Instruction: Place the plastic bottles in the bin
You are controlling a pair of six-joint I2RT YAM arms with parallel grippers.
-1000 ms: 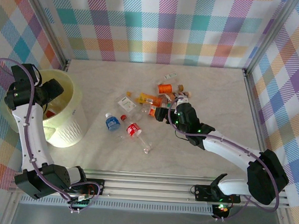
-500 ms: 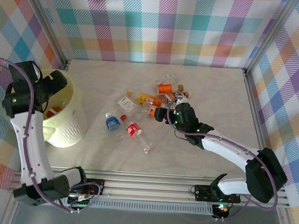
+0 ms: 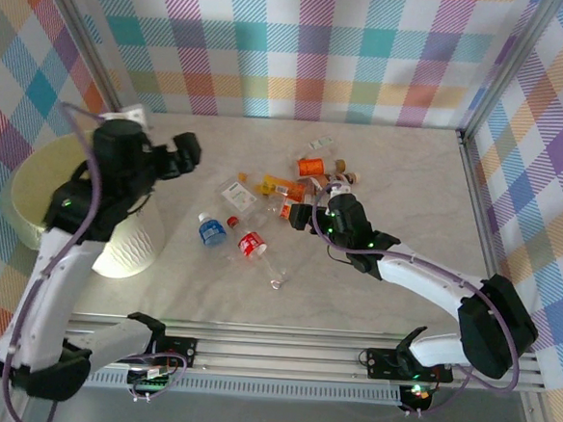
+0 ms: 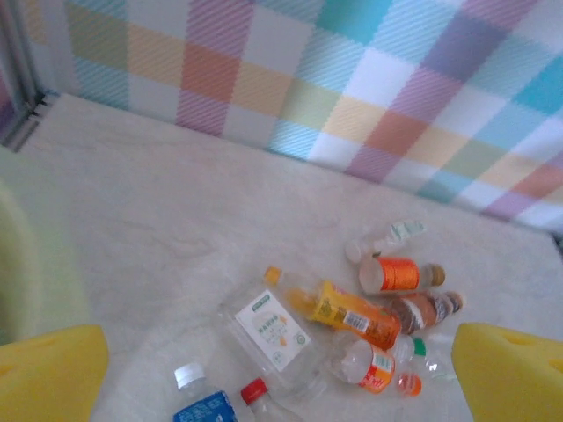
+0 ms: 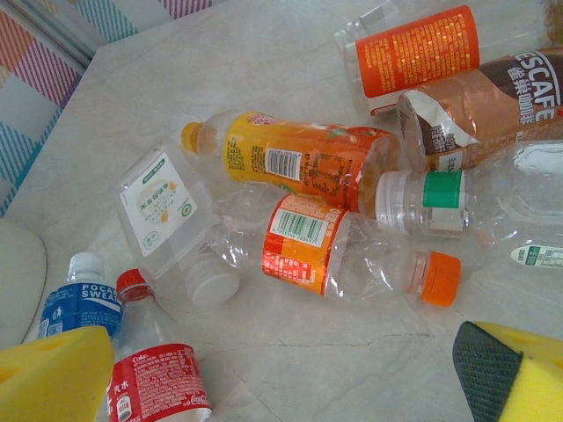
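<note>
Right gripper (image 3: 305, 216) is hovering low over the plastic bottles (image 3: 282, 197), mid frame in the top view. In its wrist view the right gripper (image 5: 281, 378) is standing wide, both pads at the bottom corners, holding nothing. Orange-capped bottle (image 5: 352, 255) is lying centre frame just above the gap, touching the yellow-label bottle (image 5: 299, 158) and the green-banded bottle (image 5: 449, 202).

Left gripper (image 3: 184, 151) is hanging upper left in the top view, just right of the bin (image 3: 42, 185). Its pads are spread to the frame edges in the wrist view, empty. The bin is sitting at far left on the table (image 3: 391, 161), well apart from the pile. The pale blur at the left edge of the left wrist view is probably its wall, hard to tell.

Risks, as a judgement:
- The bottles are packed and overlapping, so a closing grip may pinch two at once or nudge a neighbour into rolling.
- Crushed clear plastic looks slick, so a bottle could squirt out.
- The left arm is heading for the pile where the right one is hovering, so they may clash.
- The long carry to the bin may drop a loosely held bottle.
</note>
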